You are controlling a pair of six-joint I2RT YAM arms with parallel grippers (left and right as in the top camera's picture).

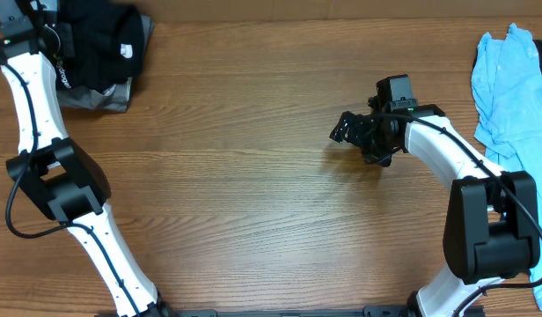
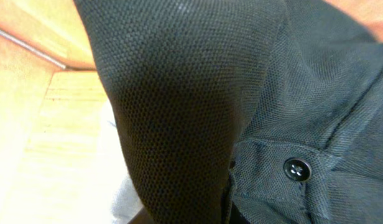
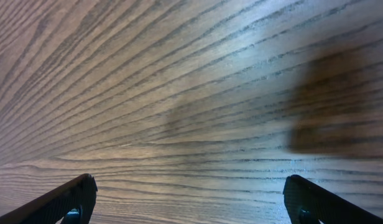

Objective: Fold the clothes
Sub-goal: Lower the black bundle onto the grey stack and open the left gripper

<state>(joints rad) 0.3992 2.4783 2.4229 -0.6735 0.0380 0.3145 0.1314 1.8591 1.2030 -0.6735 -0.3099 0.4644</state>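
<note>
Black shirt [image 1: 99,40] bunched on grey garment [image 1: 104,95] at worktop [image 1: 253,176] corner, no clear long axis; left jaws I can't tell, my right jaws released.

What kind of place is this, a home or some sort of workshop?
Probably a robotics lab bench: a white left arm and right arm stand at a wood-grain table, with a black shirt bunched in one far corner and a light blue shirt at the opposite edge.
</note>
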